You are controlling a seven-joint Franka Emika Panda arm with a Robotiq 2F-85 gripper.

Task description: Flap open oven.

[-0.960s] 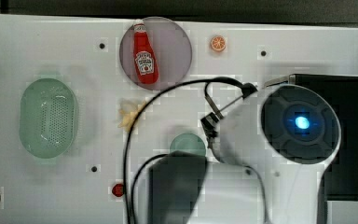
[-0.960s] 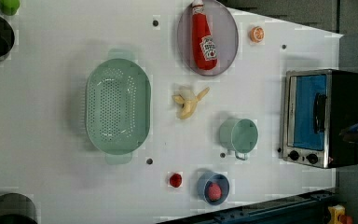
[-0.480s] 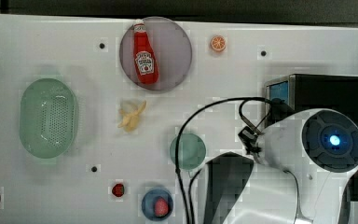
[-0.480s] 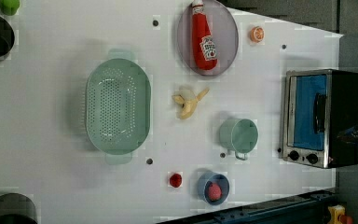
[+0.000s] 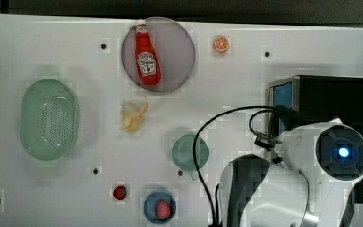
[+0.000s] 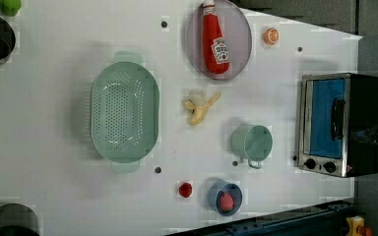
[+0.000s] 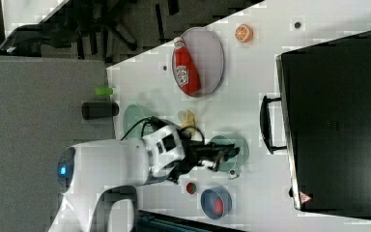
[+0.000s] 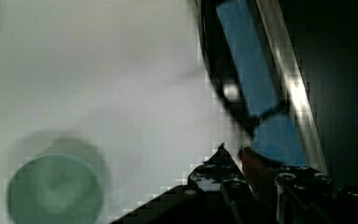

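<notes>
The oven (image 6: 364, 98), a black box with a silver front frame, stands at the left view's right, its blue glass door (image 6: 327, 118) closed and the dark bar handle (image 6: 337, 112) across it. In the top view my arm covers part of the oven (image 5: 331, 94). The right view has my gripper (image 7: 232, 152) over the green cup (image 7: 244, 142), a short way off the oven handle (image 7: 264, 124). In the wrist view the gripper (image 8: 233, 154) has a narrow gap between its tips with nothing in it, close to the blue door (image 8: 247, 60).
A green cup (image 5: 184, 153) sits beside the oven front. Near it are a blue bowl (image 5: 159, 208) holding a red item, a small red piece (image 5: 119, 192) and a banana (image 5: 133, 116). A ketchup bottle (image 5: 146, 59) lies on a plate, a green colander (image 5: 49, 118) stands farther off.
My arm has swung toward the top view's right, to the oven, uncovering the green cup and the blue bowl. The oven door has stayed closed.
</notes>
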